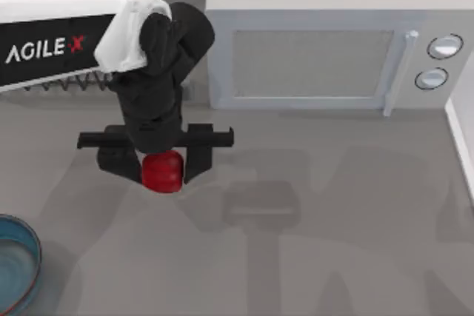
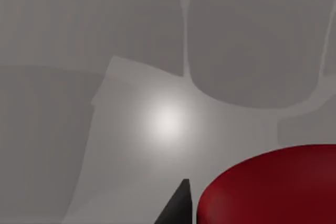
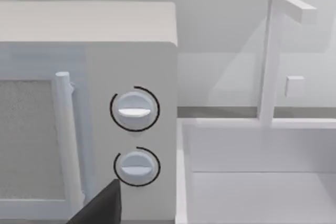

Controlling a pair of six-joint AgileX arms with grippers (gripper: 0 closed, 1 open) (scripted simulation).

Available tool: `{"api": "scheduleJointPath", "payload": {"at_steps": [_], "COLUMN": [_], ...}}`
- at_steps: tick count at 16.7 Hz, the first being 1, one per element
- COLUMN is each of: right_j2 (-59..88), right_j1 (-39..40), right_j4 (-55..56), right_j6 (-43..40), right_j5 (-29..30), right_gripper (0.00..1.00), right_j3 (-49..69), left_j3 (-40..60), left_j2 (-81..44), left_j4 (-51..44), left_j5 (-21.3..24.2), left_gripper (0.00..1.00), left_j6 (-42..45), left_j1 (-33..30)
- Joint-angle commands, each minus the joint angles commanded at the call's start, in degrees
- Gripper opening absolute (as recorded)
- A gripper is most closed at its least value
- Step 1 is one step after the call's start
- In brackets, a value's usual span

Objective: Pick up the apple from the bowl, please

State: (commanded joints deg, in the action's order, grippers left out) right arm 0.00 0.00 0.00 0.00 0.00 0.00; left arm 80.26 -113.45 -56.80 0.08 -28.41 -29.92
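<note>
Left gripper (image 1: 161, 170): fingers closed on the apple (image 1: 162, 172), held above the grey table (image 1: 333, 242), left of centre, clear of the bowl (image 1: 16, 260) at the left edge. White microwave (image 1: 333, 42) stands behind.

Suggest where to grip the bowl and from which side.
Take the bowl by its thin rim, coming straight down from above with one finger inside and one outside. It is round, shallow and open upward, with no handle. The left pincer is shut on the apple.
</note>
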Motion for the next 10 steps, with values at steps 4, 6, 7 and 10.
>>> {"api": "scheduleJointPath", "payload": {"at_steps": [4,6,7,10], "right_j2": [0.0,0.0,0.0,0.0], "right_j1": [0.0,0.0,0.0,0.0], "right_j4": [0.0,0.0,0.0,0.0], "right_j6": [0.0,0.0,0.0,0.0], "right_j5": [0.0,0.0,0.0,0.0], "right_gripper": [1.00,1.00,1.00,1.00], "right_j3": [0.0,0.0,0.0,0.0], "left_j3": [0.0,0.0,0.0,0.0], "left_j2": [0.0,0.0,0.0,0.0], "left_j4": [0.0,0.0,0.0,0.0], "left_j5": [0.0,0.0,0.0,0.0], "left_gripper": [0.98,1.00,1.00,1.00], "left_j6": [0.0,0.0,0.0,0.0], "left_j1": [0.0,0.0,0.0,0.0]}}
